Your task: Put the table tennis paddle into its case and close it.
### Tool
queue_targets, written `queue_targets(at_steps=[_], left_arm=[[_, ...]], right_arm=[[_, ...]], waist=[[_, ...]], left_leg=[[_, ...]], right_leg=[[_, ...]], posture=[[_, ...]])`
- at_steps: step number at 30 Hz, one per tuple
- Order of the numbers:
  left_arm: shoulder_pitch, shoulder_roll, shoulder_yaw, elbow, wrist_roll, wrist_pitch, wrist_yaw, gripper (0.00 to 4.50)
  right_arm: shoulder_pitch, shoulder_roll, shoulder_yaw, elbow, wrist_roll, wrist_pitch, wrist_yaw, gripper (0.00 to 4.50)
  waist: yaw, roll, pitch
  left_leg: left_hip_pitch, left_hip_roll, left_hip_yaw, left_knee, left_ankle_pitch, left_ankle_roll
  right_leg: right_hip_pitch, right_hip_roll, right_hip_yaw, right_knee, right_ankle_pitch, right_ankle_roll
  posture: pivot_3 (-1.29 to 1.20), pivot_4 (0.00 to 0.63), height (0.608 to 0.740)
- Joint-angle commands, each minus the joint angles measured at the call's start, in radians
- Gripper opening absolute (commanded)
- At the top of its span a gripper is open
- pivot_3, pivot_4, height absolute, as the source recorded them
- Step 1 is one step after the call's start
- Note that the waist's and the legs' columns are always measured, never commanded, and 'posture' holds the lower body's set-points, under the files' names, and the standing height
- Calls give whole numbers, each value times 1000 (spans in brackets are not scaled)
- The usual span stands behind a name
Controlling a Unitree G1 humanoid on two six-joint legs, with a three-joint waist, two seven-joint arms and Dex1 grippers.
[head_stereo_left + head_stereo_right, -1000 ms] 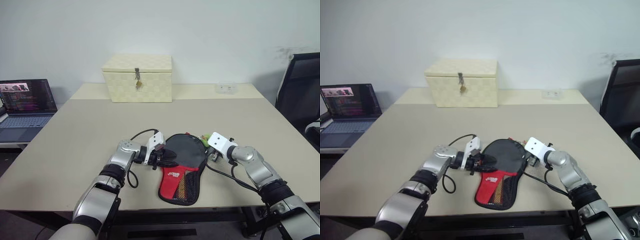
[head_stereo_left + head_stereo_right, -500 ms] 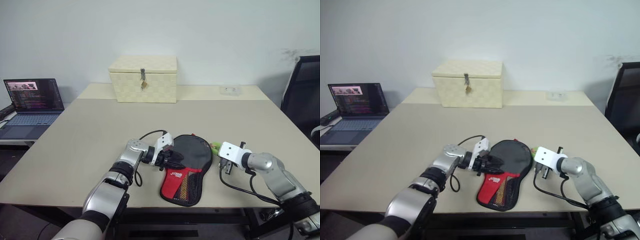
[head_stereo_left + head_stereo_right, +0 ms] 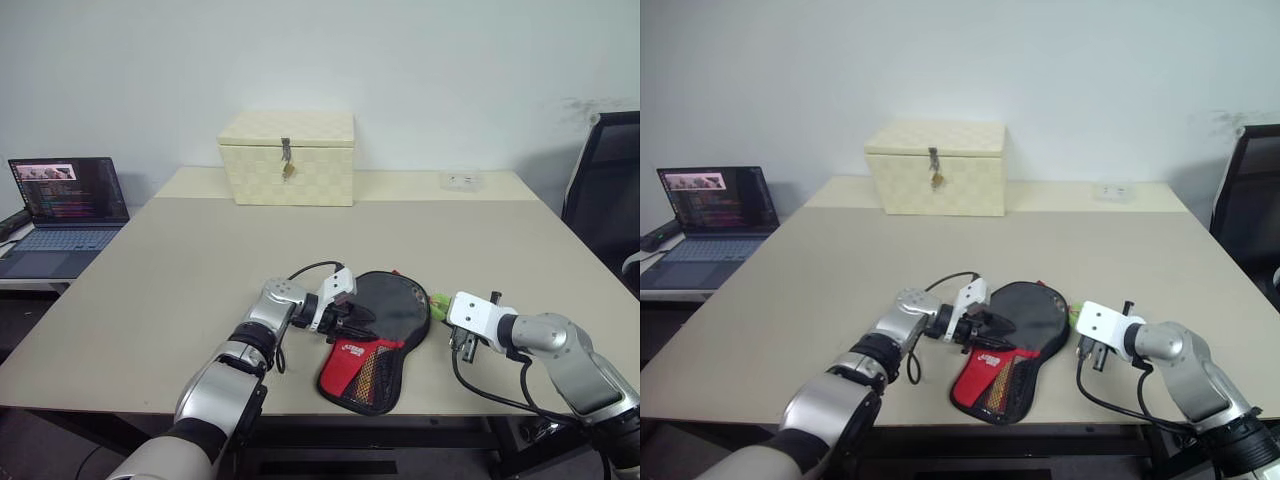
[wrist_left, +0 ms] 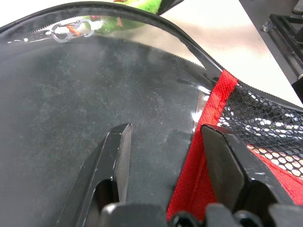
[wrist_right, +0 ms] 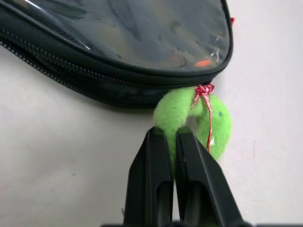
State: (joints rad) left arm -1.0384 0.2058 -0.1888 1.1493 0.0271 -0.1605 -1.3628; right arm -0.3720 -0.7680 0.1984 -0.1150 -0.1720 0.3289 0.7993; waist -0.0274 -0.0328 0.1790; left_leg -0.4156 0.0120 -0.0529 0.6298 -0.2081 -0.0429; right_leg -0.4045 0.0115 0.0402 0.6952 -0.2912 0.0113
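One case (image 3: 378, 335) lies flat near front edge of surface (image 3: 200, 260), round end toward far edge, red mesh panel toward front. Left end effector (image 4: 163, 156) is over its top face, fingers apart. Right end effector (image 5: 171, 142) clamped on green fluffy tag (image 5: 196, 118) at case's right rim. Cream box (image 3: 288, 157) near far edge.

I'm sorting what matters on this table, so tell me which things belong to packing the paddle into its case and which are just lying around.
Part of the job:
- case, under the left tool
- green fuzzy zip charm, pinched by the right tool

Just lying about:
- cream box
- laptop
- small clear container
- office chair
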Motion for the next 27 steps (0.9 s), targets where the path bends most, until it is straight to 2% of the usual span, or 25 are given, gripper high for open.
queue_targets(at_steps=[1, 5, 11, 16, 17, 22, 27], left_arm=[[-9, -13, -8, 17, 21, -2, 6, 2511], [-13, -20, -7, 20, 25, -3, 13, 2511], [-14, -29, -2, 23, 28, -3, 17, 2511], [-7, -6, 40, -30, -20, 6, -1, 2511], [2, 9, 56, -62, -42, 18, -16, 2511], [88, 86, 108, -281, -131, 138, -69, 2511], [245, 206, 164, -597, -229, 354, -37, 2511]], right_arm=[[20, -11, -13, -56, 7, 7, 18, 28], [49, -40, -20, -104, 26, 22, 66, 28], [41, -34, -24, -111, 24, 50, 56, 28], [41, -17, -54, -132, 74, 184, 66, 28], [44, -32, -65, -134, 82, 194, 76, 498], [29, -64, -141, -130, 139, 281, 85, 2095], [-57, -4, -264, -67, 228, 398, 15, 3835]], waist=[[1, 0, 0], [2, 0, 0], [2, 0, 0], [1, 0, 0], [1, 0, 0], [-6, 0, 0], [-16, 1, 0]], left_leg=[[0, 0, 0, 0, 0, 0], [0, 0, -1, 0, 0, 0], [0, 0, -1, 0, 0, 0], [0, 0, 0, 0, 0, 0], [0, 0, 0, 0, 0, 0], [1, 0, 0, 0, 0, 0], [2, 2, 0, 0, 0, 0]], right_leg=[[0, 0, 0, 0, 0, 0], [0, 0, 0, 0, 0, 0], [0, 0, 0, 1, 0, 0], [0, 0, 0, 1, 0, 0], [0, 0, 0, 1, 0, 0], [0, 0, 1, 2, 1, -2], [0, 0, 2, 3, 2, -4]], posture=[[0, 150, 740], [0, 150, 740], [0, 150, 740], [0, 150, 740], [0, 150, 740], [0, 150, 740], [0, 150, 740]])
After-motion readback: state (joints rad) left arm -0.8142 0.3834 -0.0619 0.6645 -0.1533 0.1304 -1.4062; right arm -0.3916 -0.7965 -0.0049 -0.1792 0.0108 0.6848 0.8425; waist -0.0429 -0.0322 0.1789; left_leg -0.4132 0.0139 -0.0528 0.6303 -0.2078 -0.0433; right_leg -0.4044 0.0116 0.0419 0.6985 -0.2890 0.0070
